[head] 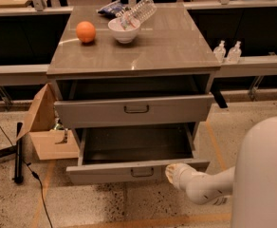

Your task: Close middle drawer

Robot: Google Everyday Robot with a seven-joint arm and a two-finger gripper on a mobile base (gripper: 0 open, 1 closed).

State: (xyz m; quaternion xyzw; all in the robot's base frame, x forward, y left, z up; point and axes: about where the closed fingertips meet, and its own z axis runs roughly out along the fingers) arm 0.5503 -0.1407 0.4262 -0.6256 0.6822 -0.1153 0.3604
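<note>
The middle drawer (pixel 105 174) sticks well out below the counter (pixel 167 46), so closing is unfinished; the gripper (pixel 173 173) sits at its front panel, right of the handle (pixel 142 172), its width impossible to judge

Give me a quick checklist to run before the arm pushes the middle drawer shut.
1. Middle drawer pulled out, ready to push: ok.
2. Hand at its front panel, right of the handle: ok.
3. Hand pressing firmly on the panel: cannot tell.
4. Nothing visible inside the drawer to jam it: ok.
5. Cardboard box on the floor stands aside of the drawer's path: ok.
</note>
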